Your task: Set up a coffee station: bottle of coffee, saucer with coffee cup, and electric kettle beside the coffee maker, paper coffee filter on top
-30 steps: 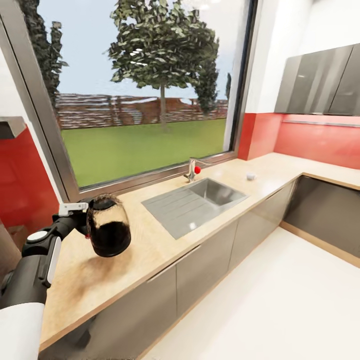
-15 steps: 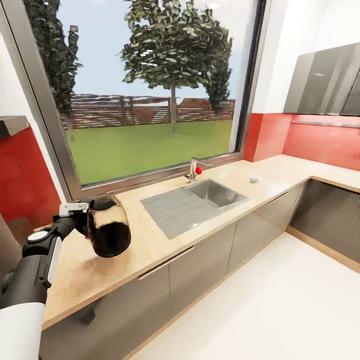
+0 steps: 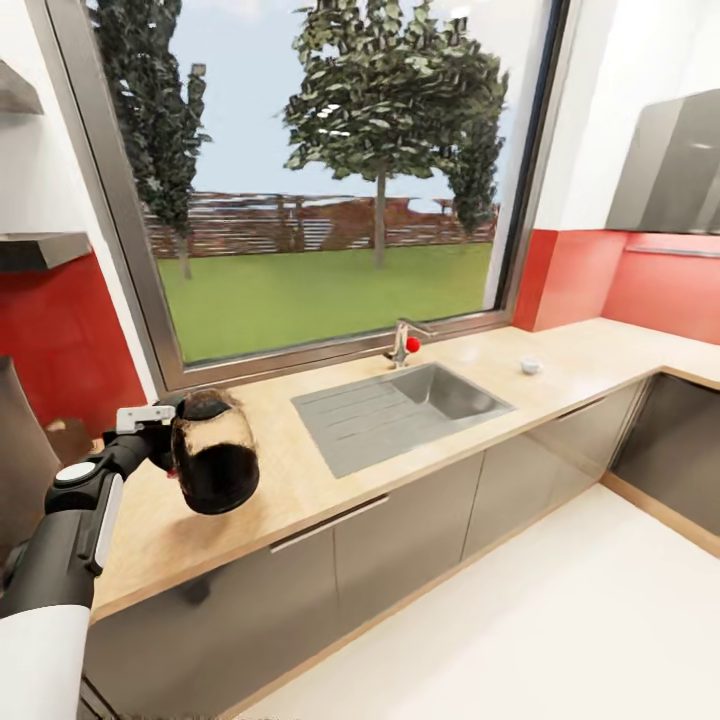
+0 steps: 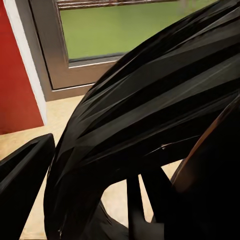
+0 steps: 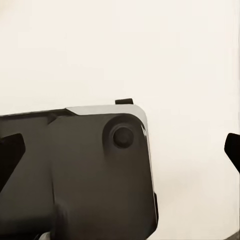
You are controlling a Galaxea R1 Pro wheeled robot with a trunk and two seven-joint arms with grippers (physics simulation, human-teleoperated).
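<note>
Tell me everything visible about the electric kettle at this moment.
The electric kettle is a rounded clear-glass body with a dark lid, looking dark in its lower half. It is held off the kitchen countertop by the left gripper, which grips it at the handle side, roughly upright, left of the sink. In the left wrist view its black handle and body sit close against the camera.

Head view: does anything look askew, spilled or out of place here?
The kettle hangs tilted in the left gripper, above the countertop rather than standing on it. Nothing looks spilled or damaged.
</note>
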